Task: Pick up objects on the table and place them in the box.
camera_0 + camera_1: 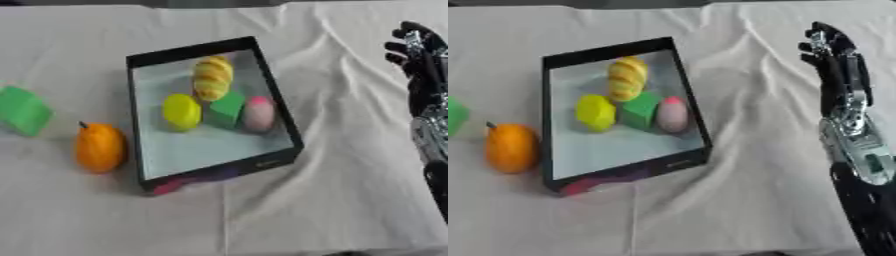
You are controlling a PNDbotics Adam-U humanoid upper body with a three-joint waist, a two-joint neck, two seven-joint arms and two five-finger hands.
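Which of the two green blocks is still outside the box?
The green block at the table's left edge, beside the orange fruit. The other green block lies inside the box.

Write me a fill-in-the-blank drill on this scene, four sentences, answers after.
1. The box holds ____ items.
2. The orange fruit lies outside the box, on the box's ____ side as seen in the view.
3. The only hand in view is the robot's ____ hand.
4. The green block outside the box rests on the white ____.

Answers: four; left; right; cloth
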